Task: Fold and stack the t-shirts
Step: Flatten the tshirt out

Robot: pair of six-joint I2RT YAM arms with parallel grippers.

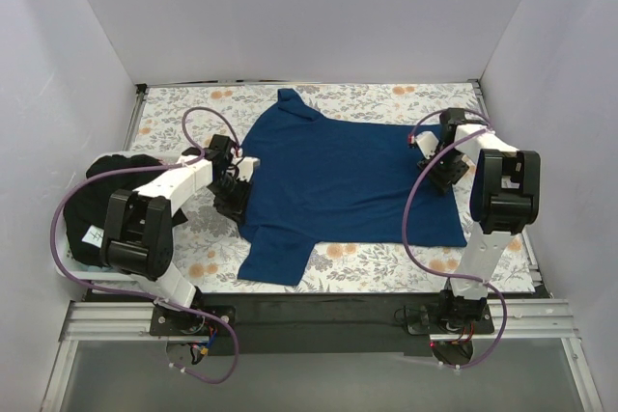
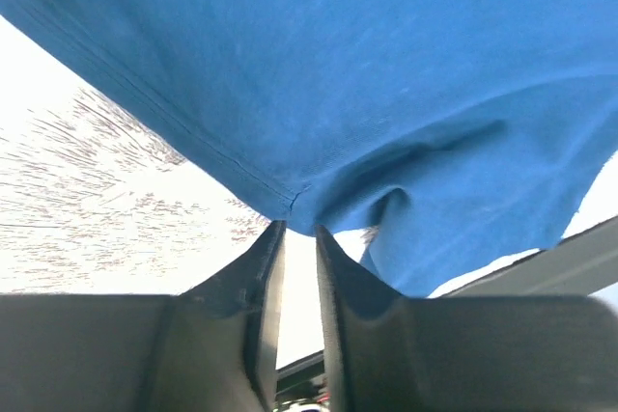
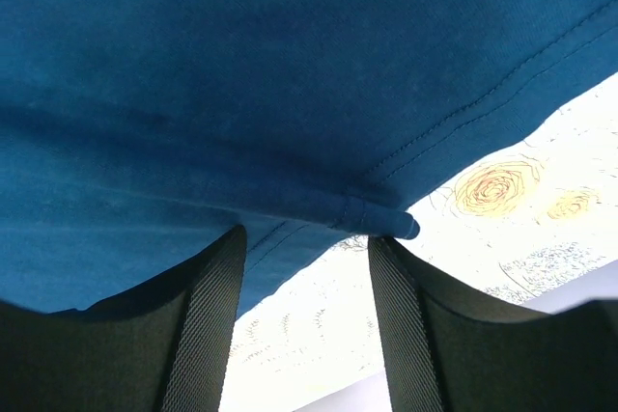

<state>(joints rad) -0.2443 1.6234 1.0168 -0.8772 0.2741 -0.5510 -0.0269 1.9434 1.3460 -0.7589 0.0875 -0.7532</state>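
**A:** Where is your blue t-shirt?

**B:** It lies spread out in the middle of the top view on the floral cloth. One sleeve points to the top of the frame and the other to the bottom. Your black t-shirt is bunched at the left edge, apart from the blue one, with its white tag showing.

**A:** And your left gripper?

**B:** It is at the shirt's left edge. In its wrist view the fingers stand close together with only a thin slit between them. The stitched edge of the shirt puckers right at the tips. I cannot tell whether the cloth is pinched.

**A:** What about your right gripper?

**B:** It is at the shirt's right edge with its fingers spread wide, holding nothing. The hem runs across just above the tips, and a small rolled bit sits by the right-hand finger.
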